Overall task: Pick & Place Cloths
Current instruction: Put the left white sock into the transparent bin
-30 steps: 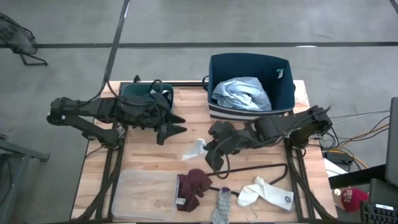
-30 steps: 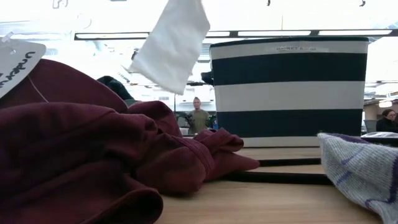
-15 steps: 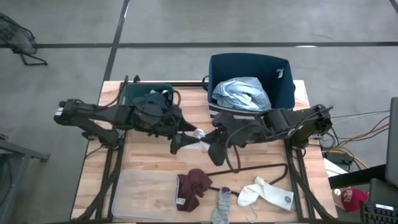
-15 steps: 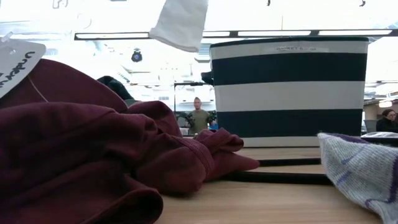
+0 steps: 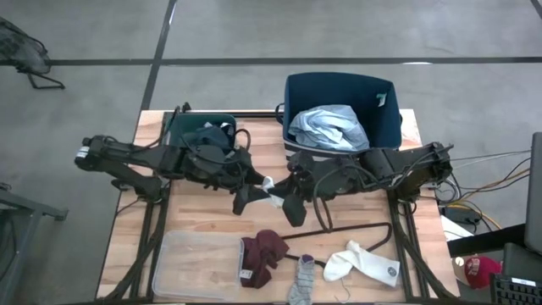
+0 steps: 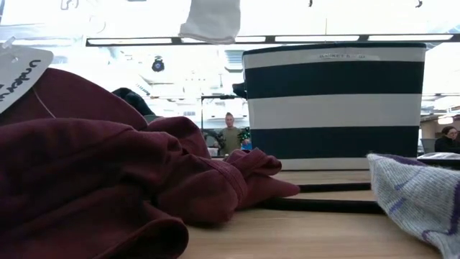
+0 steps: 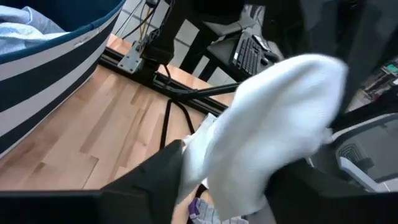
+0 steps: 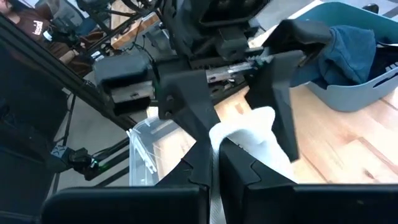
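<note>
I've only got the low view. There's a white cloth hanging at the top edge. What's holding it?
Observer: The right gripper is shut on that white sock, above mid-table.
Operator: Where's the left gripper?
Observer: The left gripper faces it, fingers open on either side of the sock.
Operator: Anything inside the striped basket?
Observer: The striped basket holds a light blue shirt.
</note>
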`<state>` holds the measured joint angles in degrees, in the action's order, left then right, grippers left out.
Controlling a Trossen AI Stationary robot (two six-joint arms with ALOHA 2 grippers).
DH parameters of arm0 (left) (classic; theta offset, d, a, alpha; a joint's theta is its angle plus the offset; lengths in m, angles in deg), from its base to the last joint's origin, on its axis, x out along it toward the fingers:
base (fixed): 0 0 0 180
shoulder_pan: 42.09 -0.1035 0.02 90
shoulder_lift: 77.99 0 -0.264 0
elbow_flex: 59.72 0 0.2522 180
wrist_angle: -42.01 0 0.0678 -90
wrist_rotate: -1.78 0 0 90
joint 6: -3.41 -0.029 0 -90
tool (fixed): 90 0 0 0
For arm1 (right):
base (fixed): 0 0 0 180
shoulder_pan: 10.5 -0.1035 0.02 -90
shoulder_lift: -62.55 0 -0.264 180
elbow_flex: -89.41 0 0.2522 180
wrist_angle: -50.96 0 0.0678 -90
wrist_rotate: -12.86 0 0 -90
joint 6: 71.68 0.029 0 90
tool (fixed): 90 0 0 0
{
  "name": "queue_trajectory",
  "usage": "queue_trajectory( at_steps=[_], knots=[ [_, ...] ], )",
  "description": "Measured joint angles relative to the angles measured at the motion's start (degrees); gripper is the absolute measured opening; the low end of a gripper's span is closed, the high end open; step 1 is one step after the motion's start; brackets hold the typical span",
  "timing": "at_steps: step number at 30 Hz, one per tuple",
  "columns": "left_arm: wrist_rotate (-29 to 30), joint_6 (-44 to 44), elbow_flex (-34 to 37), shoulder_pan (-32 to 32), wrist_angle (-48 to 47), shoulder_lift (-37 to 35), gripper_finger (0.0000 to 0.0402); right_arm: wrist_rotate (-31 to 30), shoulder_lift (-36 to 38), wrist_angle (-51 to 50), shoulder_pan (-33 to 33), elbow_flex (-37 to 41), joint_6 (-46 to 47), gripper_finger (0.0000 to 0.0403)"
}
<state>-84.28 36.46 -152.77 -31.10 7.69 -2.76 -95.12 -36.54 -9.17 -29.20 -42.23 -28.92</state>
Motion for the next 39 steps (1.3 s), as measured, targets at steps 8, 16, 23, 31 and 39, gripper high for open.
queue_trajectory(
  at_steps=[8, 16, 23, 31, 39],
  knots=[
    [-2.9, -0.6, 0.0, 0.1, 0.3, -1.0, 0.0063, -0.2, 0.0, 3.1, 0.0, 0.1, -3.2, 0.0024],
    [-8.7, 2.4, 0.0, 0.1, 0.6, -1.6, 0.0021, -0.2, -0.3, 7.3, 0.0, 0.1, -7.2, 0.0047],
    [-26.3, 9.1, 0.0, 0.2, 0.4, -3.8, 0.0012, -0.1, -0.3, 5.5, 0.0, 0.2, -7.0, 0.0088],
    [-42.1, 23.1, 0.0, 3.4, -5.1, -6.3, 0.0017, -1.4, -0.3, 1.4, 0.0, 0.8, -6.8, 0.0141],
    [-42.1, 30.9, -0.1, 12.8, -18.7, -6.0, 0.0017, -3.0, -0.3, 0.0, 0.0, 1.9, -6.1, 0.0175]
  ],
)
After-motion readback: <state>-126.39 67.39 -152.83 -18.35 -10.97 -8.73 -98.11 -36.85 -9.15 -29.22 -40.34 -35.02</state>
